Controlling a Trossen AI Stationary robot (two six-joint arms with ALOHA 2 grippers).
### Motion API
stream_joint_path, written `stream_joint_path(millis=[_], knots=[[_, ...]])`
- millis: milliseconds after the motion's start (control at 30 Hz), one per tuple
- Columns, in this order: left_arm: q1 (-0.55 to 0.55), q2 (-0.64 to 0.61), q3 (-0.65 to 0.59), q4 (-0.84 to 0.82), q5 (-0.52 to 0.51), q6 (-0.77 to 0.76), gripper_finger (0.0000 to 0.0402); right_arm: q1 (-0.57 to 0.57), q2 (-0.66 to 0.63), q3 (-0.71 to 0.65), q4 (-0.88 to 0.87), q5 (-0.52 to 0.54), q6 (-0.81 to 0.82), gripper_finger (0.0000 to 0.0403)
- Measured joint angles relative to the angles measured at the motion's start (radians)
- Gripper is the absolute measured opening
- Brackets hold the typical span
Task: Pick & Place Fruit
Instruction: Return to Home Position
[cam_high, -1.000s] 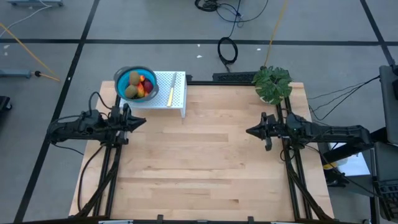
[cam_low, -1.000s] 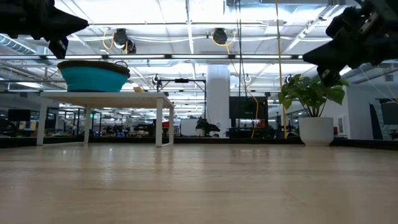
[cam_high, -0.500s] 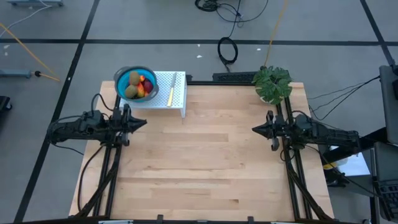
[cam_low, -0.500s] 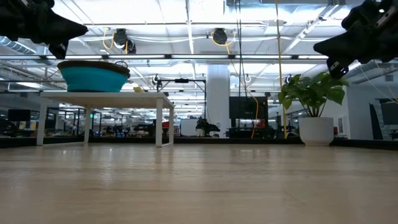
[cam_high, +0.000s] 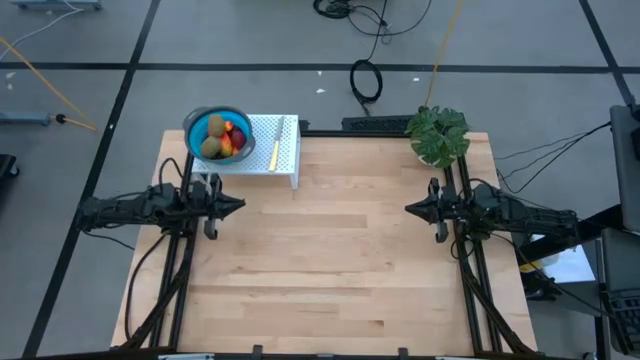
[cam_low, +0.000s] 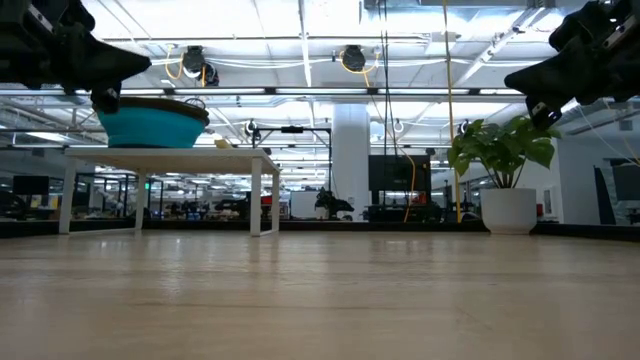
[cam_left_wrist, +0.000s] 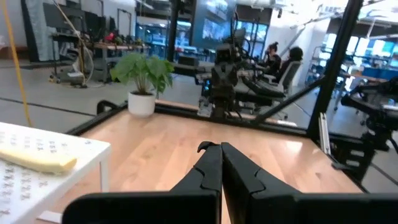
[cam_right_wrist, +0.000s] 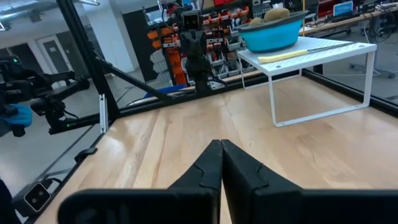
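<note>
REMOTE DESK: Both arms hang above the wooden surface (cam_high: 330, 270). The left tool (cam_high: 238, 207) is pinched closed and empty just in front of the white shelf (cam_high: 288, 160). The right tool (cam_high: 408, 210), likewise closed and carrying nothing, faces it from well across the boards.

The fruit (cam_high: 225, 138) lies heaped in the blue bowl (cam_high: 192, 128) at the shelf's left end. The pale yellow utensil (cam_high: 277, 142) rests on the shelf deck beside the bowl, not inside it.

My worry is the left arm. It hangs near the shelf, and I judge that a careless swing that way could clip a leg and spill the bowl.

Only the high view looks down onto the fruit in the bowl. The low view gives me just the bowl's outer wall, and the right wrist view catches only brownish tops above the rim. The wrist views show me that each tool's fingers are pressed together.
</note>
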Motion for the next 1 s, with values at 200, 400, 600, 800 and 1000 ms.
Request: stream_joint_path(millis=[200, 400, 600, 800, 1000], knots=[[0.0, 0.0, -0.017, 0.007, 0.035, 0.028, 0.0, 0.0, 0.0, 0.0, 0.0, 0.001, -0.011, 0.0], [0.0, 0.0, -0.017, 0.006, 0.038, 0.058, 0.0001, 0.0, 0.0, 0.0, 0.008, 0.002, -0.035, 0.0], [0.0, 0.0, -0.105, 0.132, 0.056, 0.046, 0.0001, 0.0, 0.0, 0.0, 0.008, -0.001, -0.03, 0.0], [0.0, 0.0, -0.099, 0.135, 0.089, 0.017, 0.0002, 0.0, 0.0, 0.0, 0.008, 0.0, -0.026, 0.0], [0.0, 0.0, -0.099, 0.14, 0.094, 0.017, 0.0002, 0.0, 0.0, 0.0, 0.008, 0.0, -0.025, 0.0]])
